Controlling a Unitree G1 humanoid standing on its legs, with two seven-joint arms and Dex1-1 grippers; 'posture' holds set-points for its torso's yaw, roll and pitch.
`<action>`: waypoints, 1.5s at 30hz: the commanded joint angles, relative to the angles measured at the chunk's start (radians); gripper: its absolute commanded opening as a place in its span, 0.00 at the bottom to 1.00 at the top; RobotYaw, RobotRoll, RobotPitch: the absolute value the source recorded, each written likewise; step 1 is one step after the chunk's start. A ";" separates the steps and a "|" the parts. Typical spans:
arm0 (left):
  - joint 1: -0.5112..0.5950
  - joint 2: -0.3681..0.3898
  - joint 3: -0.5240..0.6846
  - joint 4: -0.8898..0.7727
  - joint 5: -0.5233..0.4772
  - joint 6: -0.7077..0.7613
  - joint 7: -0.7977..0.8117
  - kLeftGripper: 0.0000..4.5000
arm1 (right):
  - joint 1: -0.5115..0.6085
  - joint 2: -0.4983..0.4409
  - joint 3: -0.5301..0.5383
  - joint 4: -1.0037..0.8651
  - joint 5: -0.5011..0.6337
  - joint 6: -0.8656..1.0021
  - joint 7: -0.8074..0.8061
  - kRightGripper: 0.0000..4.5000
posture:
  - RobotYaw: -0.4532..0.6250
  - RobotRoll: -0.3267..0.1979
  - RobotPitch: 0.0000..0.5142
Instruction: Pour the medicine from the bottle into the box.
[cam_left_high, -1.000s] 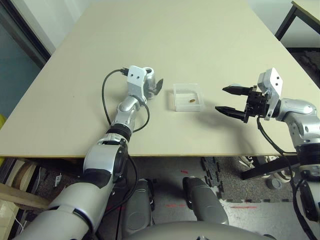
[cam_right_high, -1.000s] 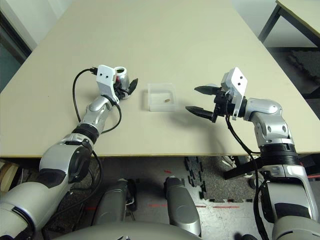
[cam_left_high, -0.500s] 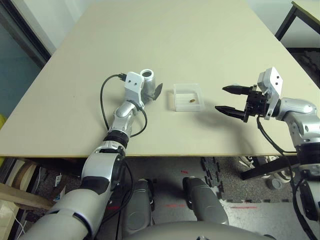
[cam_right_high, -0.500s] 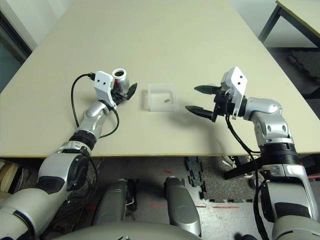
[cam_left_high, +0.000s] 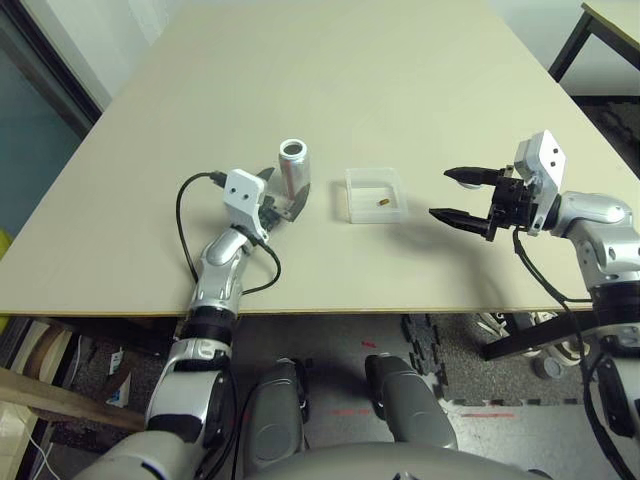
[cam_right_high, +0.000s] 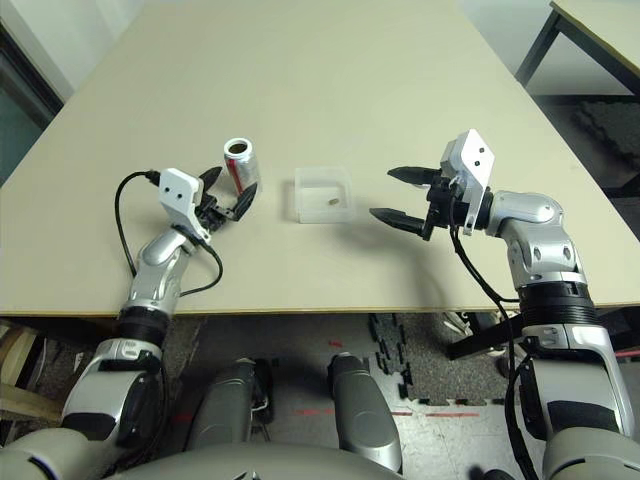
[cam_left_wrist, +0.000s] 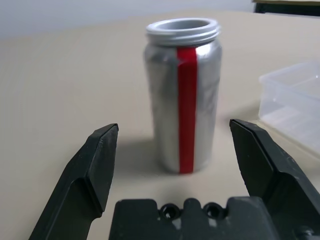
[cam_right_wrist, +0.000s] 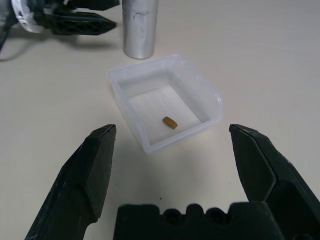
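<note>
One uncapped bottle (cam_left_wrist: 164, 100) stood upright near the left gripper (cam_left_wrist: 174, 126), wide and empty, whose sideways swing could topple it; right gripper (cam_left_high: 440, 192), likewise wide.

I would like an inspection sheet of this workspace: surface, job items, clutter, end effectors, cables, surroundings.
Surface: pale table, top looks flat
Bottle: silver, red stripe, upright, open mouth
Box: clear, shallow, on the table, right of the bottle
Medicine: one brownish pill inside the box
Clutter: nothing seen
Left end effector: open, near the bottle, not gripping
Right end effector: open, empty, right of the box
Cables: black, looped beside both arms
Surroundings: second table at far right
</note>
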 joint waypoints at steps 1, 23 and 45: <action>0.067 0.031 0.038 -0.143 -0.040 0.110 0.045 0.99 | 0.010 0.007 -0.009 0.015 0.002 -0.008 -0.011 1.00 | 0.23 0.62 0.21; -0.283 0.406 0.264 0.406 -0.079 0.102 0.123 0.99 | 0.070 0.048 -0.289 0.030 0.101 0.013 -0.371 1.00 | 0.24 0.62 0.26; -0.457 0.513 0.245 0.780 -0.050 -0.018 0.129 0.99 | 0.047 0.059 -0.372 0.180 0.025 -0.061 -0.705 1.00 | 0.25 0.62 0.40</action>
